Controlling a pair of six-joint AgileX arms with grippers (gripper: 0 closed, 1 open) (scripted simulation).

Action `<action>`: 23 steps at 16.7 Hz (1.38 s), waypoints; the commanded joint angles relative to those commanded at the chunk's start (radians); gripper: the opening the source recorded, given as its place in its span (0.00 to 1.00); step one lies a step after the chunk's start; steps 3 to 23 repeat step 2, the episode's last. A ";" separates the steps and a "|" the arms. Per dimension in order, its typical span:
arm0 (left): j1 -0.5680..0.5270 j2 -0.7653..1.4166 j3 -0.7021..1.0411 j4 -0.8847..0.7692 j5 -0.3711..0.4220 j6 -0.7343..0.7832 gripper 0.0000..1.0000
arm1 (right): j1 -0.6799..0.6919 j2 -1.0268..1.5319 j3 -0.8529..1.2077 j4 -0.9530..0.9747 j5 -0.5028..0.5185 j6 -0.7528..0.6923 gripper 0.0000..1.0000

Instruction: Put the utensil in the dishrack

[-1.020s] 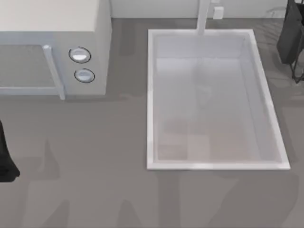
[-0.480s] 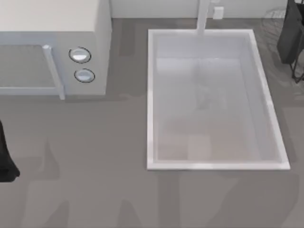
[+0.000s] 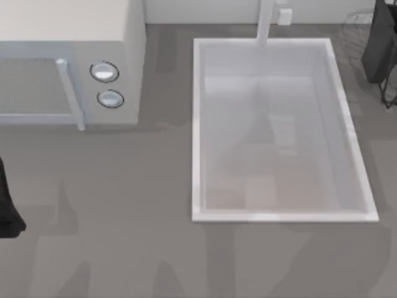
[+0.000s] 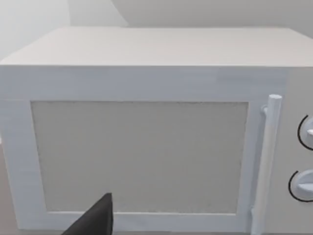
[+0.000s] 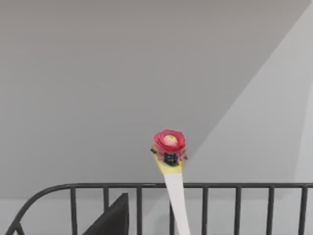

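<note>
The utensil [image 5: 169, 143] stands upright in the right wrist view, its round red head above a yellow band and a long white handle [image 5: 177, 205]. The handle runs down toward my right gripper, which is shut on it, and one dark finger [image 5: 111, 218] shows beside it. Just behind the handle runs the dishrack's dark wire rail [image 5: 220, 185] with its vertical bars. In the top view my right arm [image 3: 379, 43] is out of sight, with the dishrack wires [image 3: 389, 94] at the table's far right edge. My left arm [image 3: 6, 208] is parked at the left edge.
A large white sink basin [image 3: 198, 124] fills the middle right, with a faucet post [image 3: 265, 22] behind it. A white microwave [image 3: 68, 37] with two round knobs [image 3: 104, 72] stands at the back left, and it also faces the left wrist camera [image 4: 146, 83]. Grey countertop runs along the front.
A faint shadow on the sink floor has slid toward the front right. Neither arm has visibly moved in the top view.
</note>
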 joint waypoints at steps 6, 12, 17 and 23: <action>0.000 0.000 0.000 0.000 0.000 0.000 1.00 | 0.000 0.000 0.000 0.000 0.000 0.000 1.00; 0.000 0.000 0.000 0.000 0.000 0.000 1.00 | 0.000 0.000 0.000 0.000 0.000 0.000 1.00; 0.000 0.000 0.000 0.000 0.000 0.000 1.00 | 0.000 0.000 0.000 0.000 0.000 0.000 1.00; 0.000 0.000 0.000 0.000 0.000 0.000 1.00 | 0.000 0.000 0.000 0.000 0.000 0.000 1.00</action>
